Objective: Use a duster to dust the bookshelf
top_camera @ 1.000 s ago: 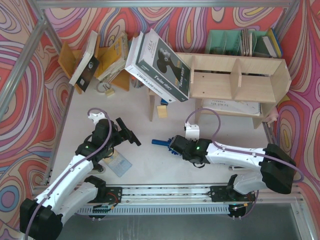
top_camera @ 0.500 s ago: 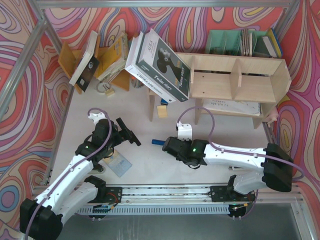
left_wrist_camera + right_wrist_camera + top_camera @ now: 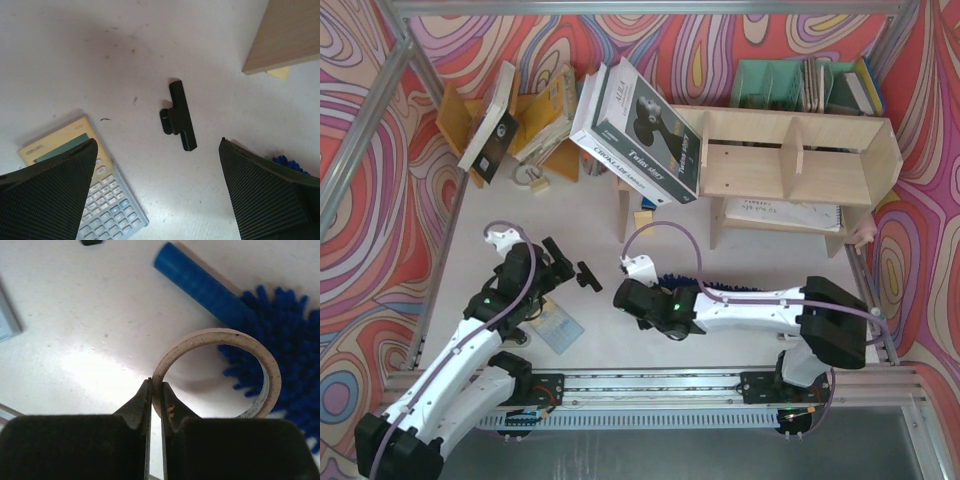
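The bookshelf (image 3: 790,150) is a pale plywood unit at the back right; one of its legs shows in the left wrist view (image 3: 290,35). The duster (image 3: 720,285) lies on the table in front of it, partly under my right arm. Its blue handle (image 3: 200,287) and fluffy head (image 3: 295,355) show in the right wrist view. My right gripper (image 3: 155,385) is shut on the rim of a roll of tape (image 3: 220,332), just in front of the duster's handle. My left gripper (image 3: 157,141) is open and empty (image 3: 570,262), above the table.
A black binder clip (image 3: 178,115) and a calculator (image 3: 95,190) lie under my left gripper. A large box (image 3: 638,135) leans on the shelf's left end. An orange book rack (image 3: 520,120) stands back left, a teal organiser (image 3: 790,85) behind the shelf, a notepad (image 3: 785,213) under it.
My right gripper has moved left, to just in front of the handle of the duster, carrying the tape roll; the duster's fluffy head now shows behind the arm. My left gripper has shifted slightly left.
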